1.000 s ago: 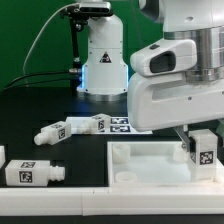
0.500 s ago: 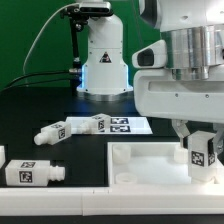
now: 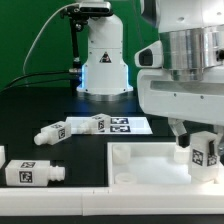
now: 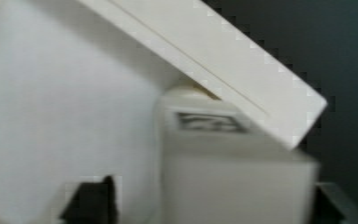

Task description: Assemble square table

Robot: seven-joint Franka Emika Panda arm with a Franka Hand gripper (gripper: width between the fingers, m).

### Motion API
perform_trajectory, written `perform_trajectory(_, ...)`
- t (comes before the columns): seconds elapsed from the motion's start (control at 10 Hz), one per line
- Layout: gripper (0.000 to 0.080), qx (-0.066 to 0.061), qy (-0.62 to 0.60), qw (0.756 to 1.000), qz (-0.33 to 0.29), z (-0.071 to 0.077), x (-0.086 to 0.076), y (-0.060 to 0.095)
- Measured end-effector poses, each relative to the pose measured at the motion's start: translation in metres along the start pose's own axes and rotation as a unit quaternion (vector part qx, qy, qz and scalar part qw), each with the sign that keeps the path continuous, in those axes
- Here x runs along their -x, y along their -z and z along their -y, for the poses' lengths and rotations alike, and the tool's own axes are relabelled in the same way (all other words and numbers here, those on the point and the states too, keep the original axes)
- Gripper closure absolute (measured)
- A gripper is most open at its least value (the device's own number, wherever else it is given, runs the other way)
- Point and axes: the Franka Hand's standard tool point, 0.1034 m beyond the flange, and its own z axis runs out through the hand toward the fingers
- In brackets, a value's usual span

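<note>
The square table's white panel [image 3: 140, 165] lies at the front, on the exterior view's right. My gripper [image 3: 200, 138] is shut on a white tagged leg [image 3: 205, 152] and holds it upright over the panel's front right corner. In the wrist view the leg [image 4: 229, 165] sits between my dark fingertips [image 4: 91, 200], next to the panel's raised rim [image 4: 229, 60]; my gripper [image 4: 211, 208] is at the frame's edge. Three loose legs lie on the black table: one at the front left [image 3: 28, 172] and two further back [image 3: 55, 131] [image 3: 92, 122].
The marker board [image 3: 132, 125] lies behind the panel. The arm's white base [image 3: 103, 65] stands at the back with black cables. A white border strip [image 3: 60, 190] runs along the front edge.
My wrist has turned and the held leg has stayed over the panel's corner. The loose legs have not moved.
</note>
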Motion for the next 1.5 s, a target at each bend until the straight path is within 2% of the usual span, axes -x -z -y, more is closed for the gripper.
perform_trajectory(0.1,0.023,-0.001,0.075,0.997,0.001,0.004,0.002,0.002)
perform_trajectory(0.2,0.023,0.009,0.173,0.985,0.01,0.005,0.008,0.002)
perform_trajectory(0.3,0.0167,0.016,0.232,0.972,0.024,0.008,0.011,0.005)
perform_trajectory(0.5,0.0155,0.012,0.282,0.959,0.019,0.008,0.008,0.004)
perform_trajectory(0.6,0.0151,0.016,0.35,0.936,0.018,0.007,0.007,0.004)
perform_trajectory(0.7,0.0151,0.031,0.432,0.901,0.021,0.008,0.007,0.004)
perform_trajectory(0.8,0.0151,0.041,0.493,0.869,0.022,0.014,0.005,0.005)
perform_trajectory(0.9,0.0151,0.039,0.53,0.847,0.022,0.016,0.003,0.005)
perform_trajectory(1.0,0.0151,0.039,0.506,0.861,0.021,0.016,0.004,0.004)
perform_trajectory(1.1,0.0273,0.039,0.508,0.86,0.021,0.016,0.003,0.005)
perform_trajectory(1.2,0.041,0.039,0.491,0.87,0.021,0.016,0.004,0.004)
perform_trajectory(1.3,0.041,0.039,0.461,0.886,0.019,0.016,0.004,0.004)
perform_trajectory(1.4,0.0511,0.041,0.427,0.903,0.017,0.015,0.002,0.004)
perform_trajectory(1.5,0.0511,0.042,0.38,0.924,0.009,0.015,0.001,0.004)
